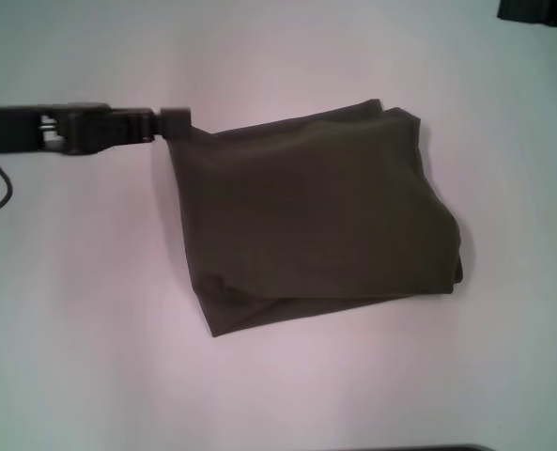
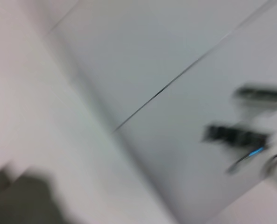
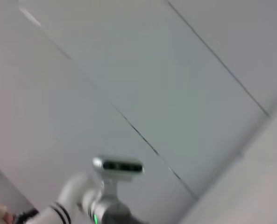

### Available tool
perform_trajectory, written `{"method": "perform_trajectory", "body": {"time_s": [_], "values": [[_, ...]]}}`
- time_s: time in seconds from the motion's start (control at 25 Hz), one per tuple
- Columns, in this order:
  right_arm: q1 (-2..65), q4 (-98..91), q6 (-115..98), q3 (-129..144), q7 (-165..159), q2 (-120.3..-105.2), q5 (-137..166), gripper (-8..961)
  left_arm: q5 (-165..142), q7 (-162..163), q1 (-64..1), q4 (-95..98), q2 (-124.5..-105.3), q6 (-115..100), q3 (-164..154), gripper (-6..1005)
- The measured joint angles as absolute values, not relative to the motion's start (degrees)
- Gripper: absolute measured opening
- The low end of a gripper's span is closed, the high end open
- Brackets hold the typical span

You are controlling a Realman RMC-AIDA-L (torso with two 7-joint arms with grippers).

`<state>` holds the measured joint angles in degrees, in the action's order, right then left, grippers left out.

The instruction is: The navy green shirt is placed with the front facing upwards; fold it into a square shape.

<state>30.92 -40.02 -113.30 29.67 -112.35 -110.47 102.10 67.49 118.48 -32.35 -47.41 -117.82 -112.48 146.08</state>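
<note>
While the left tool [image 1: 175, 120] sits at the far left corner of the navy green shirt [image 1: 316, 216], whether it pinches the cloth or not cannot be told. That shirt lies mid-bench [image 1: 90, 338] as a compact, roughly square bundle, plain side up, so folding appears nearly complete, with edges left uneven. The right tool is just visible at the far right; lettering and collar are hidden.

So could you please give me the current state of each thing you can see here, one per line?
navy green shirt: folded into a rough rectangle, plain side up, lying on the table.
left gripper: at the shirt's far left corner; contact and grip unclear.
right gripper: partly in view at the far right.
</note>
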Motion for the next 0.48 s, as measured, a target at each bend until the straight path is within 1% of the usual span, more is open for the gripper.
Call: {"method": "perform_trajectory", "body": {"time_s": [0.04,0.12,0.2,0.24,0.28,0.32,0.44,0.48], "values": [[30.23,-39.11,-113.32,29.66,-109.09,-111.26,101.02,80,69.24,115.08,-31.62,-46.30,-118.05,-113.00,146.98,16],[29.15,-38.31,-113.24,29.80,-103.68,-112.56,100.39,166,72.71,107.72,-28.99,-44.72,-119.14,-112.75,148.21,19],[28.66,-38.12,-113.31,30.15,-99.19,-113.23,100.47,253,73.88,102.39,-27.06,-44.50,-119.91,-111.93,148.40,110],[28.52,-37.99,-113.32,30.18,-97.90,-113.36,100.52,296,73.88,102.39,-27.06,-44.50,-119.91,-111.93,148.40,155],[28.43,-37.93,-113.32,30.09,-97.11,-113.36,100.45,318,73.93,97.36,-25.61,-44.22,-120.26,-111.43,148.42,201],[28.25,-37.92,-113.32,29.95,-96.68,-113.38,100.41,340,73.89,96.75,-25.45,-44.13,-120.28,-111.43,148.38,246],[27.26,-39.41,-113.00,30.40,-94.46,-113.62,102.07,406,73.00,92.81,-24.26,-43.28,-120.29,-111.77,147.41,460],[26.65,-40.53,-112.64,30.80,-92.72,-113.98,103.78,428,72.79,91.61,-23.83,-43.03,-120.22,-111.94,146.82,482]]}}
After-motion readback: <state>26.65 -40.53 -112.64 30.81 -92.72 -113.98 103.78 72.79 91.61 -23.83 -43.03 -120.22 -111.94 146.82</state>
